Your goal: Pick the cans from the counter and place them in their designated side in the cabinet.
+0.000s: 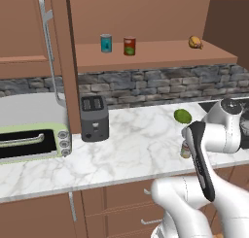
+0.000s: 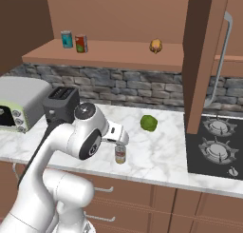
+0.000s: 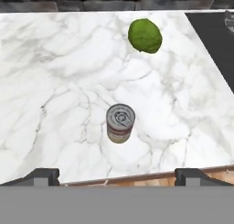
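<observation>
A cream-yellow can (image 3: pixel 120 123) with a silvery lid stands upright on the white marble counter (image 3: pixel 55 81) near its front edge, also seen as the can (image 2: pixel 120 154) and can (image 1: pixel 185 149) beside my arm. My gripper (image 3: pixel 118 176) hovers above it, open, fingertips wide apart and nothing between them. The red can (image 1: pixel 129 45) stands on the cabinet shelf (image 1: pixel 160 57) right beside the teal-blue can (image 1: pixel 106 42); from the other side they are the red can (image 2: pixel 81 43) and teal-blue can (image 2: pixel 67 39).
A green lime (image 3: pixel 145 35) lies on the counter beyond the can. An orange-brown food item (image 2: pixel 155 46) sits on the shelf's other half. A dark toaster (image 1: pixel 94 117) and a toaster oven (image 1: pixel 29 135) stand at the left, a stove (image 2: pixel 216 146) at the right, and open cabinet doors (image 2: pixel 204 61) hang down.
</observation>
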Motion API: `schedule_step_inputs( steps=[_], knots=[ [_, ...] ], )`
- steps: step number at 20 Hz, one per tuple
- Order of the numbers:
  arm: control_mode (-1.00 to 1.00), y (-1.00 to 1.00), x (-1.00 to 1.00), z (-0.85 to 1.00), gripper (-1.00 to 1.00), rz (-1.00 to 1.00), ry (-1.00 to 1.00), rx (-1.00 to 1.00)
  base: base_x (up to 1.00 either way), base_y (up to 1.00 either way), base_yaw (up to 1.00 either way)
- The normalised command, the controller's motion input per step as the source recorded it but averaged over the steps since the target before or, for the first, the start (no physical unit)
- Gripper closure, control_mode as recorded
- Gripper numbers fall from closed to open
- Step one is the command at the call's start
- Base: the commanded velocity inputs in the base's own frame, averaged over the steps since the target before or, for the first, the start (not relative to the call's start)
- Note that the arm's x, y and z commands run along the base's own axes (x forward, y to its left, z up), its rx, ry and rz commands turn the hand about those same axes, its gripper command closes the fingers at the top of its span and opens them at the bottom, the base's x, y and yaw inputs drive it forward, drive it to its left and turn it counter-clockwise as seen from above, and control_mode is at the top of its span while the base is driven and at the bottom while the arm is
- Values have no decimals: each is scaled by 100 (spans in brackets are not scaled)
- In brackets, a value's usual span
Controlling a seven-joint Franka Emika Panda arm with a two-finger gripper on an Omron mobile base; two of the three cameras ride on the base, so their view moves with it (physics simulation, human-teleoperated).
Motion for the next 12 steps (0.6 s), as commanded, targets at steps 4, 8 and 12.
schedule_step_inputs(
  steps=[4, 8, 12],
  knots=[
    [-100, -2, 15, -22, -100, 0, 3, 0, 0, 0, 0],
    [-100, 0, 17, -19, -100, 0, 2, 0, 0, 0, 0],
    [-100, 0, 20, -17, -100, 0, 1, 0, 0, 0, 0]
  ],
)
